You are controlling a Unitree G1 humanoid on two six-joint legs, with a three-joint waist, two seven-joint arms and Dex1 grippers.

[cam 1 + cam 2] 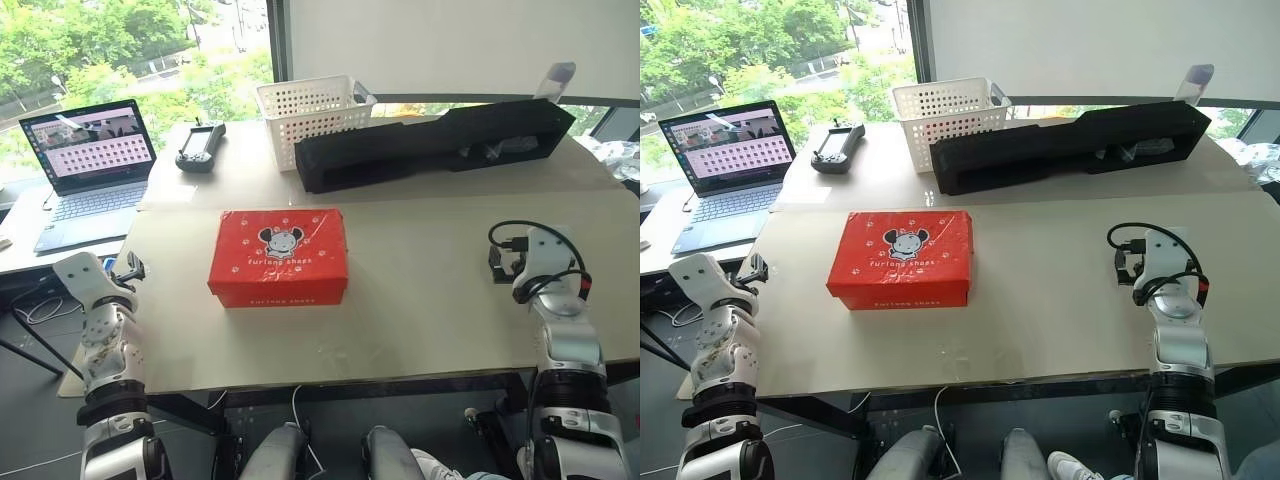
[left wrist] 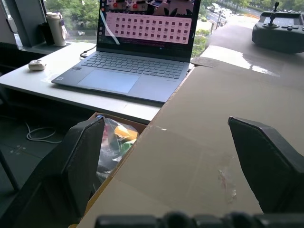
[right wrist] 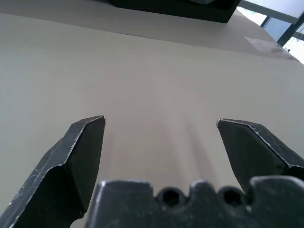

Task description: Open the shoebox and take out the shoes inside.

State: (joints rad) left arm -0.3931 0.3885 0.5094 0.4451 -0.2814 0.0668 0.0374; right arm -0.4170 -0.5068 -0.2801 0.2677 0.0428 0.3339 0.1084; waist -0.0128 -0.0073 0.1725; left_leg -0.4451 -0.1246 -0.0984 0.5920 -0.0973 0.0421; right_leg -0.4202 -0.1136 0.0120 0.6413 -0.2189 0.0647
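Shoebox (image 1: 279,256) sits closed, I see, mid-table (image 1: 420,310), in front of the white basket (image 1: 310,118) and long black case (image 1: 430,145). Left gripper (image 2: 166,142) at the table's left edge and right gripper (image 3: 161,130) over bare tabletop both stand apart, holding nothing. Shoes are presumably inside.

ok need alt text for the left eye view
A closed red shoebox sits mid-table, with an open gripper either side: left gripper at the table's edge, right gripper over it. Behind are a white basket, long black case, controller and laptop.
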